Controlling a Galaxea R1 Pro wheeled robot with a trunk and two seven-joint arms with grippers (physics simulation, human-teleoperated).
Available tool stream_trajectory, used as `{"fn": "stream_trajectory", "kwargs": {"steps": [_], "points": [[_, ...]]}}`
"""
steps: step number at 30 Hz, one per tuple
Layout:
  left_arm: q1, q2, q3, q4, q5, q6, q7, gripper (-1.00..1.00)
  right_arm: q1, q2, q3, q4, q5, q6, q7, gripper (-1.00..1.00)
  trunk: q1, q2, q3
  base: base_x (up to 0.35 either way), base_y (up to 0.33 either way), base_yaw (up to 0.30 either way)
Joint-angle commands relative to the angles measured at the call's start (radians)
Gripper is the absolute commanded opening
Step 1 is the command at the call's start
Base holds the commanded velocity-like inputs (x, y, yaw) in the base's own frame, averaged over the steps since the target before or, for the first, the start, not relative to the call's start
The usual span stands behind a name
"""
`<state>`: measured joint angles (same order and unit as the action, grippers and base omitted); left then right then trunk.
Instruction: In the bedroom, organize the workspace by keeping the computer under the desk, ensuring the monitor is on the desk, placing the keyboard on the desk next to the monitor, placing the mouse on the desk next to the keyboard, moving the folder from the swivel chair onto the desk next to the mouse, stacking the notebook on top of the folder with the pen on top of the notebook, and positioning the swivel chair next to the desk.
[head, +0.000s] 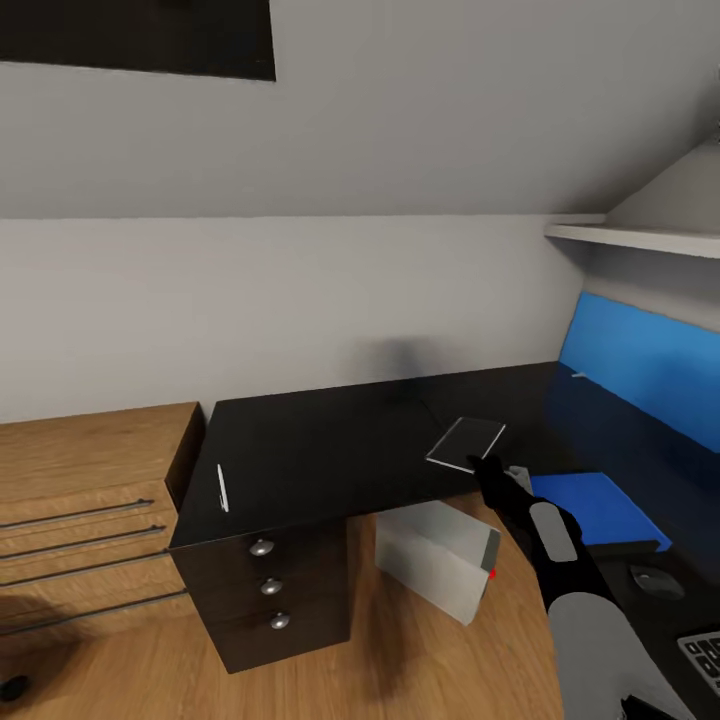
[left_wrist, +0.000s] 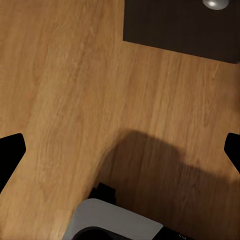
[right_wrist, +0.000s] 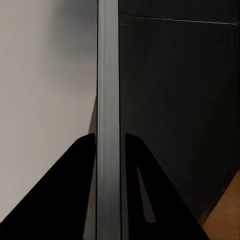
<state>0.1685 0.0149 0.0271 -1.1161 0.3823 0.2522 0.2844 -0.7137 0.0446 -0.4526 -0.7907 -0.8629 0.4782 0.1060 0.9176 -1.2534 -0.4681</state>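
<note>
My right gripper (head: 487, 467) is shut on the near edge of a thin grey notebook (head: 467, 443), held flat just above the black desk (head: 330, 450). In the right wrist view the notebook (right_wrist: 108, 75) runs edge-on between the two dark fingers (right_wrist: 65, 190). A blue folder (head: 598, 508) lies on the desk to the right, with the mouse (head: 655, 580) and keyboard (head: 705, 655) nearer me. A blue wall panel stands behind them. A white pen (head: 222, 488) lies near the desk's left end. The grey computer (head: 440, 560) sits on the floor under the desk. My left gripper (left_wrist: 121, 147) hangs open over the wooden floor.
The desk has a drawer unit (head: 272, 590) with round knobs at its left end, one knob (left_wrist: 216, 4) showing in the left wrist view. A wooden dresser (head: 90, 480) stands left of it. A white shelf (head: 640, 238) juts out at the upper right.
</note>
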Motion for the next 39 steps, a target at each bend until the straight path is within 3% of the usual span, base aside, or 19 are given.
{"fn": "stream_trajectory", "kwargs": {"steps": [1,3,7,10,31,39], "points": [[0.0,0.0,-0.001,-0.002,0.01,0.004,0.006,1.0,-0.001,0.001,-0.012,-0.001,-0.003,0.007,-0.002,-1.0,0.0,-0.001,-0.001,0.0,0.0,-0.122],[0.0,0.0,-0.001,-0.002,0.01,0.004,0.006,1.0,-0.001,0.0,-0.024,-0.001,-0.004,0.006,-0.015,-1.0,0.0,-0.001,-0.001,0.0,0.0,-0.182],[0.0,0.0,-0.001,-0.002,0.01,0.004,0.006,1.0,-0.001,-0.001,-0.089,-0.001,-0.004,0.004,-0.034,-1.0,0.0,-0.001,-0.001,0.0,0.0,-0.238],[0.0,0.001,-0.001,-0.002,0.01,0.004,0.006,1.0,-0.001,0.0,-0.1,-0.001,-0.004,0.003,-0.036,-1.0,0.0,-0.001,-0.001,0.0,0.0,-0.26],[0.0,0.002,-0.001,-0.002,0.009,0.004,0.006,1.0,-0.001,0.0,-0.104,-0.001,-0.004,-0.033,-0.068,-1.0,0.0,-0.001,-0.001,0.0,0.0,-0.263],[0.0,0.002,-0.001,-0.002,0.01,0.004,0.006,1.0,0.0,0.0,-0.103,0.002,-0.005,-0.031,-0.062,-1.0,0.0,-0.001,-0.001,0.0,0.0,-0.072]]}}
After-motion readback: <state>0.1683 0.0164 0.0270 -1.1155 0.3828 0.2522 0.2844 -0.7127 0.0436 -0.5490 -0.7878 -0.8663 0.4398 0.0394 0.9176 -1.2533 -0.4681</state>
